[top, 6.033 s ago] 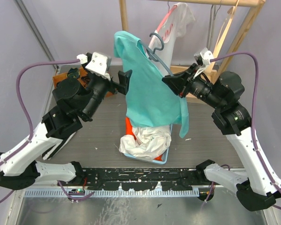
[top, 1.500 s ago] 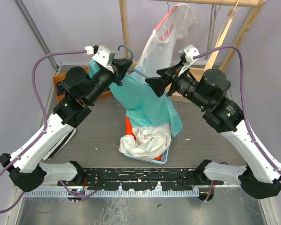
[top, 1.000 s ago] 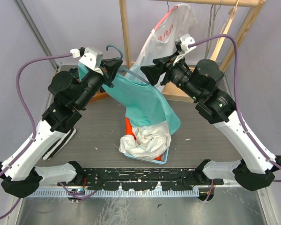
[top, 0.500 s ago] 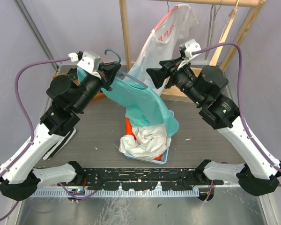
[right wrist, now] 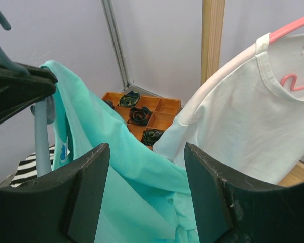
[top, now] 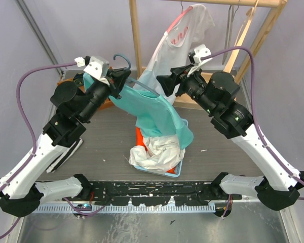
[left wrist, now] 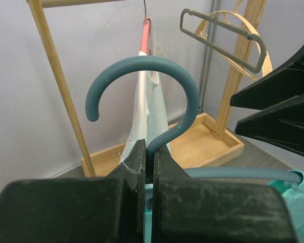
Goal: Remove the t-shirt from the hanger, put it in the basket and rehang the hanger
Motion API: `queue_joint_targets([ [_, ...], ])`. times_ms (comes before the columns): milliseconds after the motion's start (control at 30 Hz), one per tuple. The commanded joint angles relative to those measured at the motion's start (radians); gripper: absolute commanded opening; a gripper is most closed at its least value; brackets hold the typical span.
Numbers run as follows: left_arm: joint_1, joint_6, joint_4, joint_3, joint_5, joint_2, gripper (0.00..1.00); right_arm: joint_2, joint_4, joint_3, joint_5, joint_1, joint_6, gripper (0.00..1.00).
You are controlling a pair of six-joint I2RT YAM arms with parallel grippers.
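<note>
Mid-removal: left gripper (left wrist: 149,152) is clamped shut on the neck of the teal plastic hanger (left wrist: 157,86), holding it up at upper centre-left of the top view. The teal cotton t-shirt (top: 154,109) hangs from it, trailing down to centre frame onto the blue bin of white laundry (top: 157,152). Right gripper (right wrist: 144,152) has jaws apart, empty, just beside the shirt's upper edge. Next move likely: pinch fabric near the collar and pull it off the hanger arm. A white t-shirt on a pink hanger (top: 180,40) and a wooden rack post (top: 134,30) crowd close behind; an orange compartment tray (right wrist: 142,114) sits far left.
</note>
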Motion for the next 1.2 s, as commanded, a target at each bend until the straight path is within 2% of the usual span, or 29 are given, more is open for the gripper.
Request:
queue_joint_targets([
  [0, 0.0, -0.008, 0.021, 0.025, 0.001, -0.008, 0.0, 0.039, 0.057, 0.083, 0.052, 0.006, -0.009, 0.66],
  [200, 0.0, -0.016, 0.017, 0.038, 0.007, -0.002, 0.0, 0.097, 0.051, 0.172, 0.109, 0.006, -0.077, 0.66],
  [567, 0.0, -0.025, 0.019, 0.029, 0.008, 0.01, 0.0, 0.012, 0.137, 0.055, 0.139, 0.006, -0.133, 0.67],
  [1167, 0.0, -0.032, 0.016, 0.031, 0.004, 0.011, 0.0, 0.166, 0.068, 0.244, 0.103, 0.005, -0.231, 0.67],
])
